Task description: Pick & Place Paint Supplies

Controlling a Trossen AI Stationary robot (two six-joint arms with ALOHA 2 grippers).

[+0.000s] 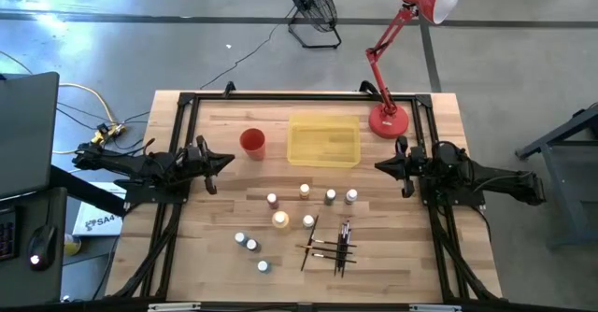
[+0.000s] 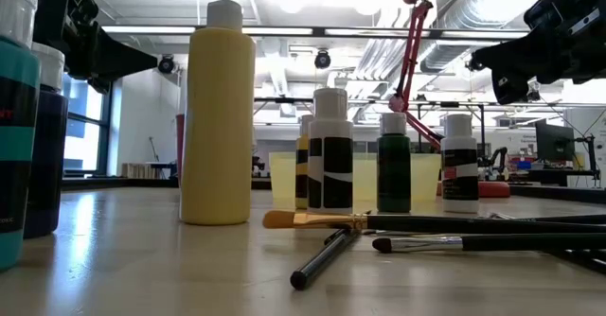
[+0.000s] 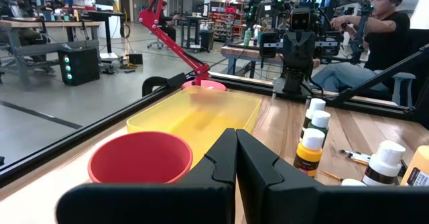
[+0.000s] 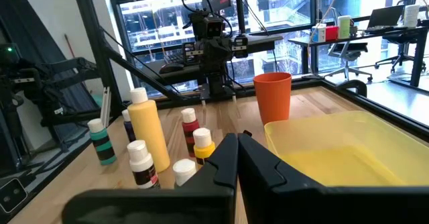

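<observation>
Ten or so small white-capped paint bottles (image 1: 280,219) stand mid-table, thin dark-handled brushes (image 1: 332,244) crossed just beside them. Behind sit a translucent yellow tray (image 1: 323,142) and red cup (image 1: 252,141). Left gripper (image 1: 222,162) and right gripper (image 1: 384,164) hover closed, empty, at opposite edges.

We see small white-capped bottles (image 1: 305,191) standing upright mid-table, four in a row, a larger yellow bottle (image 1: 280,219) in front of them, three more (image 1: 250,244) apart. Dark-handled brushes (image 1: 332,245) lie crisscrossed flat beside them.
</observation>
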